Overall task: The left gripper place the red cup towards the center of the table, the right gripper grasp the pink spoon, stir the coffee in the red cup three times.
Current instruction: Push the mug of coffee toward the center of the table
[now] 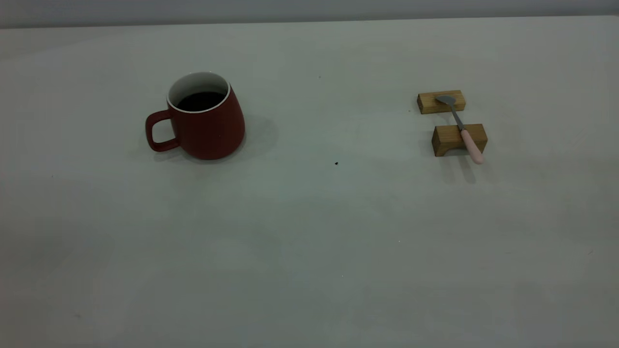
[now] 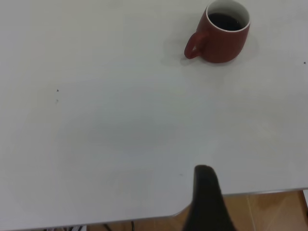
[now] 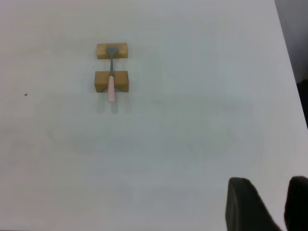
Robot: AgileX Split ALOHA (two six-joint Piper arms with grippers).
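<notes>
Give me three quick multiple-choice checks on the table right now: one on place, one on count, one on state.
1. Where does the pink spoon lie?
A. Inside the red cup
B. Across two wooden blocks
C. Flat on the table

2. How many wooden blocks are there?
A. One
B. Two
C. Three

3. What state is the red cup in?
A. Upright, holding coffee
B. Tipped over
C. Upright, empty

Answers:
1 B: its bowl rests on the far block and its stem on the near block, on the exterior view's right.
2 B: only those two show.
3 A: the coffee lies dark inside the standing cup, with no hand touching it.
</notes>
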